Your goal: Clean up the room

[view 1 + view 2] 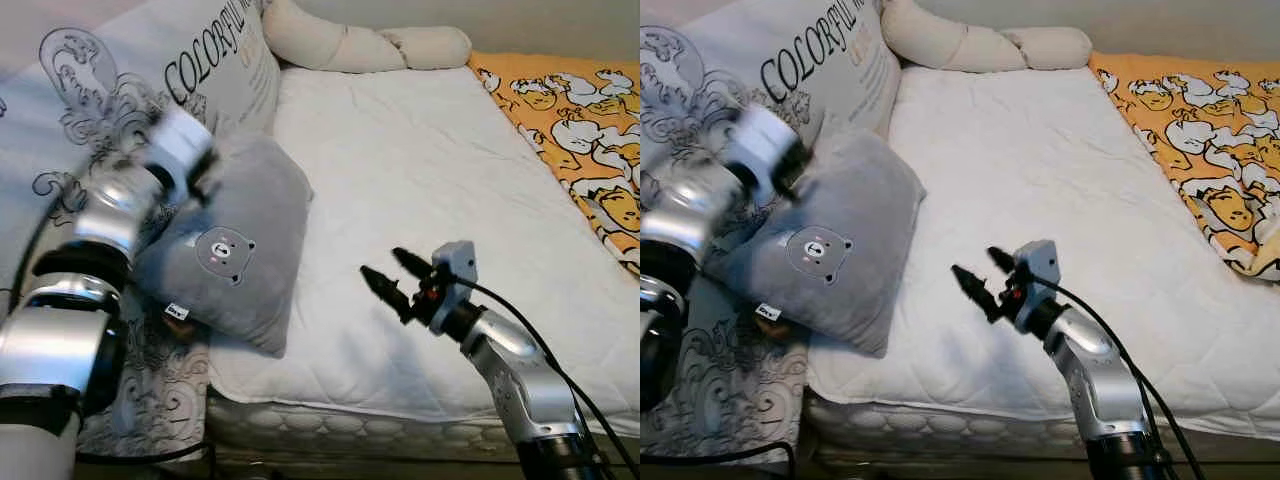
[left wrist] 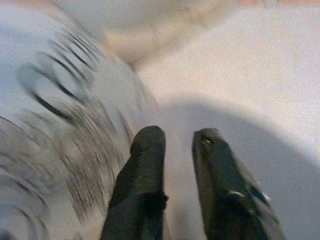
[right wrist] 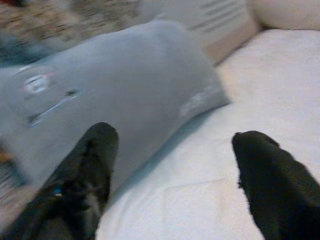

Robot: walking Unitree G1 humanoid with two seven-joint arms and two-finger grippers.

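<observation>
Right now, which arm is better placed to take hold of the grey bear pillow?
Probably the left. The left gripper is already at the grey bear pillow, up at its top edge, fingers slightly apart. The right gripper is open but hovers over the white mattress, apart from the pillow.

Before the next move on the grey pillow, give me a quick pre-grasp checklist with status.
1. Right tool open: ok, fingers spread wide in its wrist view.
2. Right tool aimed at the grey pillow: ok, pillow ahead of it, not yet touched.
3. Left tool on the pillow: cannot tell, view blurred, fingers slightly apart near its top edge.
4. Pillow position: not ok, hanging over the mattress edge.
5. Mattress space beside the pillow to set it down: ok.
</observation>
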